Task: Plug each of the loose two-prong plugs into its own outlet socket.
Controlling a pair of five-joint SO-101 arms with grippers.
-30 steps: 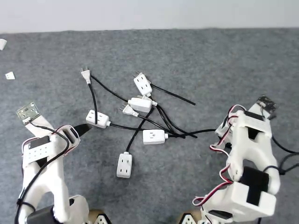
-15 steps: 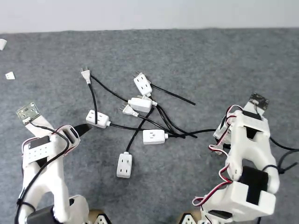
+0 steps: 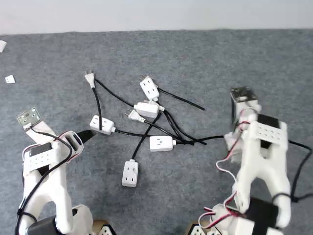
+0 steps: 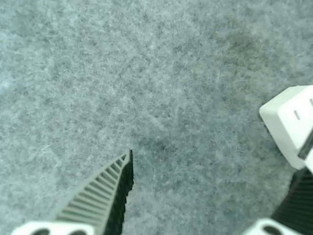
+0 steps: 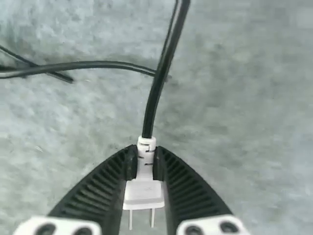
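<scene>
- Right arm [image 3: 261,147] has swung over the last second: its wrist has come away from the right edge, up and in toward the tangle of cords.
- Right tool [image 5: 144,161] is clamped narrow on a two-prong plug [image 5: 143,192], a ribbed finger on each flank of its white body.
- The plug's prongs point back toward the wrist. Its black cord [image 5: 161,73] runs out past the fingertips over the grey surface [image 3: 220,58].
- Left tool [image 4: 215,166] has not shifted. It is spread wide and empty, low over the surface, with an outlet socket [image 4: 288,122] just beside one finger.
- In the high view that socket [image 3: 101,125] lies at the left end of the tangle.
- Reading: the plug is picked and the carry toward a socket is under way. The middle socket block [image 3: 161,143] looks nearest.
- Concern: with the prongs facing into the tool, the plug likely needs re-gripping or a handover before insertion.
- No plug looks newly seated yet.
</scene>
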